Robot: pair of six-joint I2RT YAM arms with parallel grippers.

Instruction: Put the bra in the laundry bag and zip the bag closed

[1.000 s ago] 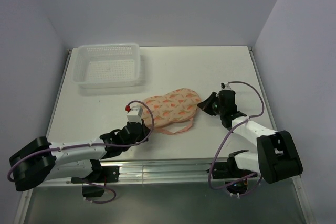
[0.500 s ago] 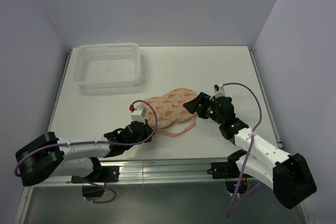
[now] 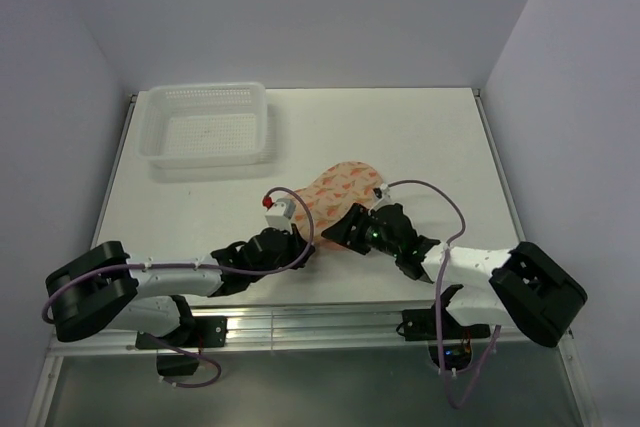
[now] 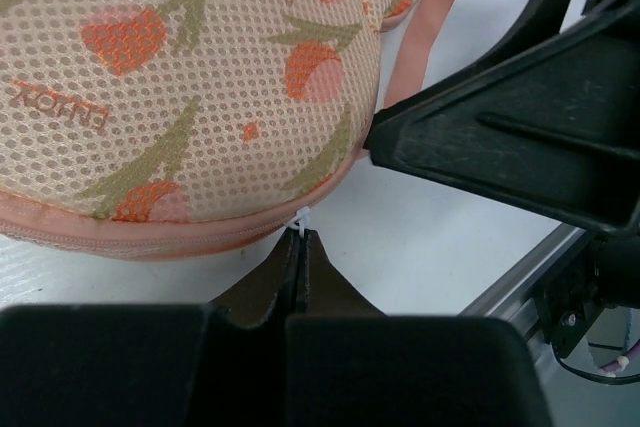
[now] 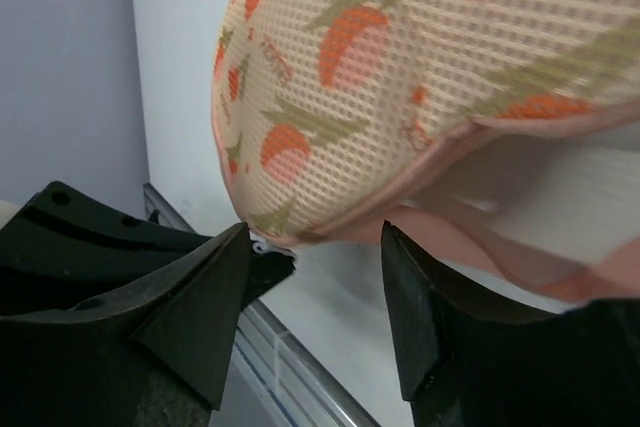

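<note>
Both arms lie low and stretched inward over the table, meeting at the near end of the laundry bag, which sits mid-table, its far lobe pointing to 1 o'clock. The left gripper is at the bag's 7 o'clock and the right gripper at its 5 o'clock. Only the left wrist view shows the left fingers pressed together on a small white tab at the zipper rim. Only the right wrist view shows the right fingers spread wide under the bag's edge.

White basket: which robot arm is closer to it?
Left. The left arm ends nearer the table's front edge than the basket, a little to its right. The right arm sits farther right, on the laundry bag's other side.
</note>
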